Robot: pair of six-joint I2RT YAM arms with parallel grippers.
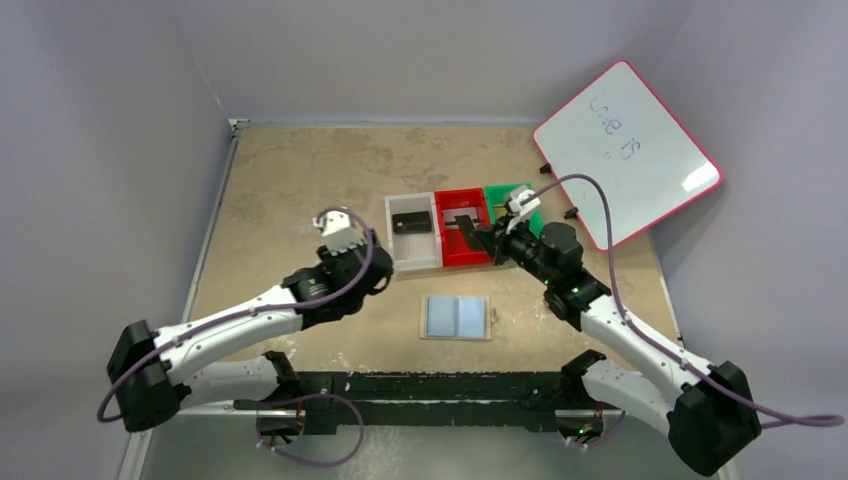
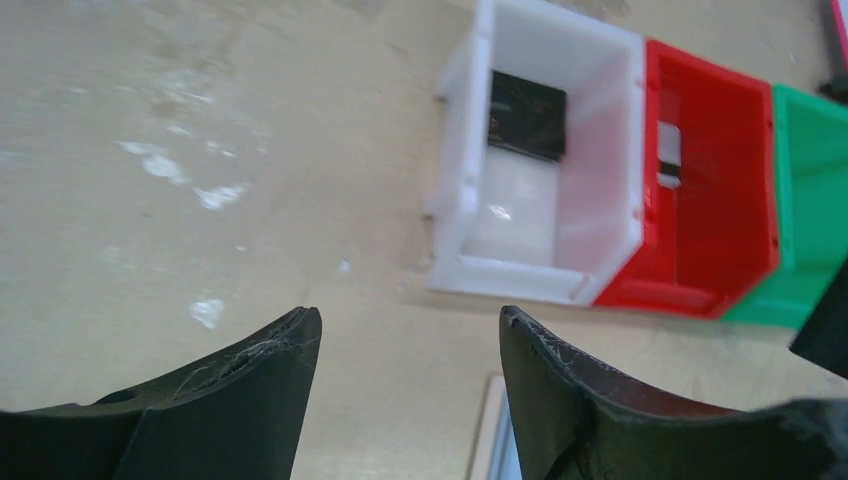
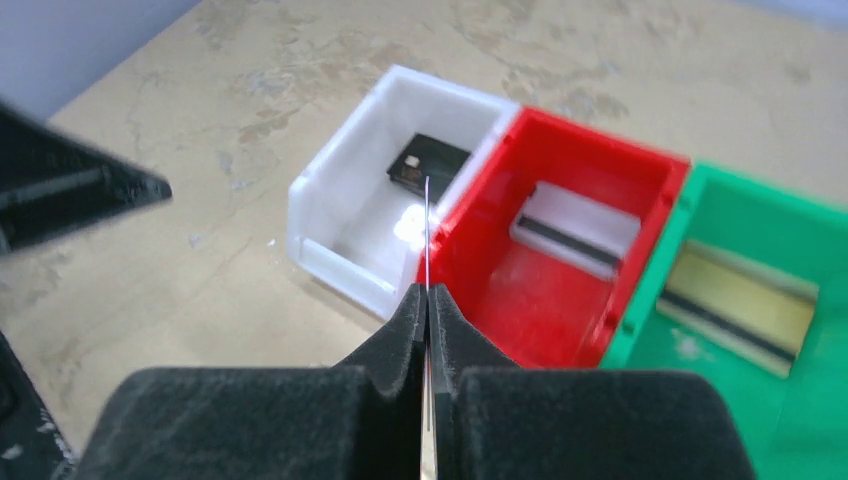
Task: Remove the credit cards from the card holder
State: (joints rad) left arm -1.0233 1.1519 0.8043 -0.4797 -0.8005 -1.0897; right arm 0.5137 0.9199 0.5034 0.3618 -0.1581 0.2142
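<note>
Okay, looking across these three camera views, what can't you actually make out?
Right wrist view: held card edge-on in the right hand, face unseen.
Top view: card holder pockets too small to tell whether cards remain.
Left wrist view: card holder cut off by the bottom edge and the left hand.
Top view: whiteboard writing too small to read.

The flat bench top [image 1: 300, 190] is mottled sandy beige with whitish scuffs. A glossy black credit card [image 1: 411, 221] lies in the translucent white plastic bin [image 1: 414, 258]. A silvery-grey card [image 3: 575, 228] with a dark stripe lies in the red plastic bin [image 3: 600, 170]. A dull gold card [image 3: 745, 305], also dark-striped, lies in the green plastic bin [image 3: 760, 200]. The open bifold card holder [image 1: 457, 317] shows grey-blue lining inside a tan rim. The right gripper [image 3: 428, 292] is black around a thin card [image 3: 427, 220], which shows a pale grey edge.
</note>
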